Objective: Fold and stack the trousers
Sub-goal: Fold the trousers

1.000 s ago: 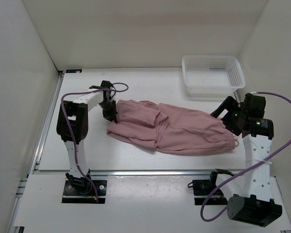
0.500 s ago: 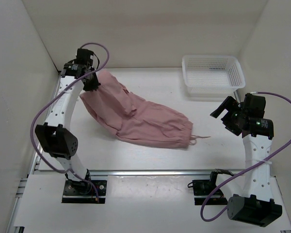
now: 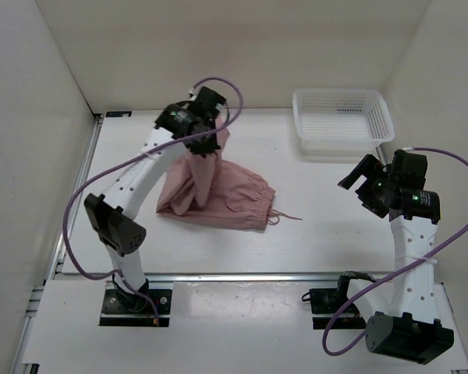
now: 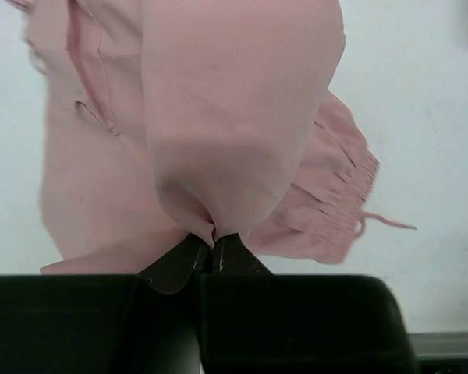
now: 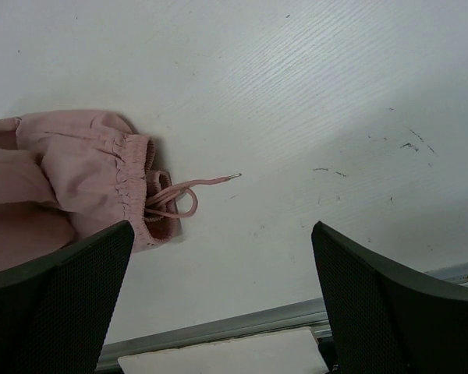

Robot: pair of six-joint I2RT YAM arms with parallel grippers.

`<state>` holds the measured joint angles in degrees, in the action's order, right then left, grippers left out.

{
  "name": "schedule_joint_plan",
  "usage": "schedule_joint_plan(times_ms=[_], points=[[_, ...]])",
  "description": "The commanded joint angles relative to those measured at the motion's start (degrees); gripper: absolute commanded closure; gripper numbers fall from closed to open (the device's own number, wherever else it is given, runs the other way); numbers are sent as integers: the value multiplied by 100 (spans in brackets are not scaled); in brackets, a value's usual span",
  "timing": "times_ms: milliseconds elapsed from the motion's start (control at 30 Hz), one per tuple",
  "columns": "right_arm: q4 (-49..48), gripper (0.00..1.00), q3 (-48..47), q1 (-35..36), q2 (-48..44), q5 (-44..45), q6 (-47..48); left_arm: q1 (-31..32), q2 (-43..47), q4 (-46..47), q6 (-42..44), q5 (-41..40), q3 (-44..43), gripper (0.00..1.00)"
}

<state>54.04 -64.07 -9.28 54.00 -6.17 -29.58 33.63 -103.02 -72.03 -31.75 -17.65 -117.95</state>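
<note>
The dusty-pink trousers [image 3: 218,191] hang in a bunch from my left gripper [image 3: 205,146], which is shut on a pinch of the fabric above the table's middle-left. Their lower part rests on the table, with the gathered waist and drawstring [image 3: 285,216] trailing right. In the left wrist view the cloth [image 4: 218,117] drapes down from the closed jaws of the left gripper [image 4: 213,243]. My right gripper [image 3: 364,185] hovers open at the right, apart from the cloth. The right wrist view shows the right gripper [image 5: 222,292] empty, with the elastic waist [image 5: 132,187] and looped drawstring [image 5: 179,199] on the table past its left finger.
A white mesh basket [image 3: 342,117] stands at the back right of the table. White walls close in the left, back and right sides. A metal rail [image 3: 242,275] runs along the table's near edge.
My left gripper has lifted the trousers' end and carried it from the left toward the middle, so the spread-out trousers have folded over into a bunch. The right arm has stayed still.
</note>
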Motion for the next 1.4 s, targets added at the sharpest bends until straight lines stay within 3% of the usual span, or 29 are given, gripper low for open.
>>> schedule_joint_plan(times_ms=[0,67,133,167,200,233,300,433,533,567,600,633,667,700,733,800,833,900,1033,1100,1233,1367], points=[[-16,1,-97,31,-65,-59,84,784,-278,-127,-867,-318,-246,90],[-16,1,-97,31,-65,-59,84,1179,-428,-127,-1078,-231,-316,88],[-16,1,-97,31,-65,-59,84,1795,-682,39,-992,330,-264,72],[-16,1,-97,31,-65,10,84,1944,-788,40,-922,559,-263,56],[-16,1,-97,31,-65,11,84,2120,-894,-125,-825,804,-263,21],[-16,1,-97,31,-117,11,84,2122,-956,-310,-824,807,-263,4],[-16,1,-97,31,-118,11,84,2122,-870,-452,-772,554,-150,0],[-16,1,-44,31,-118,-120,84,1683,-272,-452,-649,499,184,0],[-69,3,-44,31,-118,-190,84,1270,228,-285,-482,324,579,18],[-130,12,-44,92,-118,-261,84,1147,300,-233,-421,271,685,24],[-131,22,8,93,-65,-427,84,859,361,-233,-342,210,973,36],[-218,37,9,171,-65,-524,84,682,423,-128,-341,209,1132,42],[-323,66,70,294,-65,-612,84,506,536,3,-254,209,1299,49],[-402,80,140,391,-65,-691,84,322,599,109,-201,209,1484,54],[-473,88,141,522,-65,-762,84,-80,651,232,-96,375,1894,66],[-684,100,193,1119,215,-815,32,-478,792,750,36,673,2318,77],[-737,100,193,1608,364,-815,32,-819,792,943,98,980,2721,90],[-737,100,-77,2086,1093,-885,145,-1059,670,1321,160,1263,2979,90],[-912,98,-360,2982,2157,-956,339,-1489,108,1446,-40,704,3409,87],[-1306,88,-431,3133,2588,-1017,418,-1709,-77,1585,-121,823,3594,85],[-1370,87,-1176,3528,4052,-956,699,-1851,-139,1938,-174,1282,4025,85],[-1440,87,-1590,3529,5172,-842,770,-1579,-105,2078,-507,1360,4725,89]])
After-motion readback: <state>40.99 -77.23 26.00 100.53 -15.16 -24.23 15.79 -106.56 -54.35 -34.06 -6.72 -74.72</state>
